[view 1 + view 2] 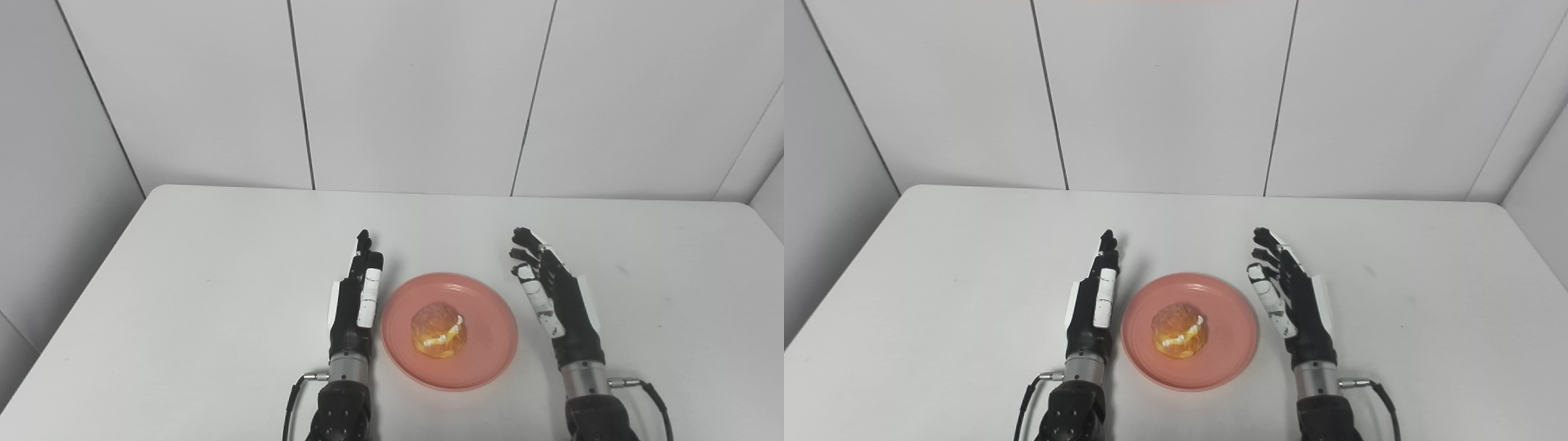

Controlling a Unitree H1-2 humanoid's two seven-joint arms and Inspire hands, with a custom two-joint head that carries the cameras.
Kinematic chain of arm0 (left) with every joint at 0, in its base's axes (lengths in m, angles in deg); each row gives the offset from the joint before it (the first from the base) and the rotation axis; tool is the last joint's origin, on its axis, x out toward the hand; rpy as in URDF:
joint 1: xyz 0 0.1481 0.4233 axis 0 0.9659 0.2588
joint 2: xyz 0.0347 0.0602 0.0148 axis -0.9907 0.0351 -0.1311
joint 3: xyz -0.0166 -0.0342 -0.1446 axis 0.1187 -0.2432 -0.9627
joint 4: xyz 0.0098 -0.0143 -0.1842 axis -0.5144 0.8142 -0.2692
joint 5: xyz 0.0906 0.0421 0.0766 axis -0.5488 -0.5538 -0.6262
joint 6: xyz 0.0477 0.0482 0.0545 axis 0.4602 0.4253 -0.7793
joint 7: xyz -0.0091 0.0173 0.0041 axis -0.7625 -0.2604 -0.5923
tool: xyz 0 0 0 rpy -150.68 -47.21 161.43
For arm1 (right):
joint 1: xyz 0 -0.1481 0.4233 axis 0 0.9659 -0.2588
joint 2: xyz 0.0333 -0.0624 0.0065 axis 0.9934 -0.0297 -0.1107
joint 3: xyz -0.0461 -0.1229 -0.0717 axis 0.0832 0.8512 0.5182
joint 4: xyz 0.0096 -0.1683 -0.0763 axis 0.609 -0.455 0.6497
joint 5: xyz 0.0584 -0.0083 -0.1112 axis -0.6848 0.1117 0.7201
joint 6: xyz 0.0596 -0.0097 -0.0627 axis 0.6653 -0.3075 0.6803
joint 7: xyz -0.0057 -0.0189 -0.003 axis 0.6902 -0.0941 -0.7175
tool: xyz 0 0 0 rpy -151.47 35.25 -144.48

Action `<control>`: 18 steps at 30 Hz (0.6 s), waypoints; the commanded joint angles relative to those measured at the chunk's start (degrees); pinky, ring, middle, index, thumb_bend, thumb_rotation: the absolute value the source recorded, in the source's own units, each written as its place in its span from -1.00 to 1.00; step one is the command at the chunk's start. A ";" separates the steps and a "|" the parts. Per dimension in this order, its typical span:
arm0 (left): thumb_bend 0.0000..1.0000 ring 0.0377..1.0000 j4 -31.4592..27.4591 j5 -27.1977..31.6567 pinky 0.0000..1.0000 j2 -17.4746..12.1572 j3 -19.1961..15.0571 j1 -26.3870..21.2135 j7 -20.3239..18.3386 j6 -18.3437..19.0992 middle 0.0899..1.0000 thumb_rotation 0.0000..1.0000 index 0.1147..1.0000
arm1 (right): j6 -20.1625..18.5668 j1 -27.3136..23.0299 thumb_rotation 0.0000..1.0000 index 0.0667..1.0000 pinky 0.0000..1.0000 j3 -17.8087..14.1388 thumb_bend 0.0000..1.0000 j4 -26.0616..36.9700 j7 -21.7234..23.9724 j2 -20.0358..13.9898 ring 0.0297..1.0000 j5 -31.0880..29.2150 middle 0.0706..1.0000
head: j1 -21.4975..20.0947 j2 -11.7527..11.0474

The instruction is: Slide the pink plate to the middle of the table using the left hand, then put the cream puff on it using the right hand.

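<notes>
Cream puff (438, 331) sits on the pink plate (484, 355), one of each, near the middle of the table (184, 294) toward its front edge. Both steps look done (nothing seems left but to draw the arms back). One hand flanks each side: the left hand (355, 300) just beside the plate's left rim, fingers straight and together, holding nothing; the right hand (551, 294) a little off its right rim, fingers spread, empty

Bright, even, soft overhead light.
Sharp focus throughout; faint shadows on the worktop (214, 306); no glare.
</notes>
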 commanded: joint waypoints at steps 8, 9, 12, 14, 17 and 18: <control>0.73 1.00 0.99 -1.06 1.00 -2.41 -0.39 2.98 0.08 -0.62 1.00 1.00 0.99 | 6.41 0.62 1.00 0.65 0.42 3.11 0.49 -3.31 -8.72 -1.07 0.71 9.44 0.73 | -0.17 0.09; 0.74 1.00 0.69 -1.06 1.00 -2.55 -0.39 2.94 -0.02 -0.14 1.00 1.00 0.99 | 6.50 0.81 1.00 0.66 0.47 3.44 0.51 -3.63 -9.19 -1.06 0.72 9.93 0.74 | -0.32 0.12; 0.73 1.00 -0.21 -0.44 1.00 -2.96 -0.55 2.82 -0.57 1.41 1.00 1.00 0.99 | 6.21 1.32 1.00 0.69 0.60 4.23 0.56 -4.30 -10.00 -1.09 0.76 10.90 0.77 | -0.48 0.13; 0.74 1.00 -0.68 0.07 1.00 -3.18 -0.68 2.72 -0.92 2.38 1.00 1.00 0.99 | 5.95 1.50 1.00 0.68 0.48 4.46 0.58 -4.61 -10.29 -1.07 0.76 10.84 0.77 | -0.52 0.22; 0.72 1.00 -1.26 0.11 1.00 -3.57 -0.65 2.59 -1.28 3.54 1.00 1.00 1.00 | 5.48 1.70 1.00 0.68 0.35 4.69 0.60 -4.87 -10.42 -1.03 0.75 10.60 0.79 | -0.50 0.31; 0.73 1.00 -1.42 0.19 1.00 -3.70 -0.55 2.62 -1.50 3.98 1.00 1.00 1.00 | 5.54 1.72 1.00 0.68 0.35 4.74 0.59 -5.04 -10.48 -1.03 0.76 10.54 0.79 | -0.45 0.37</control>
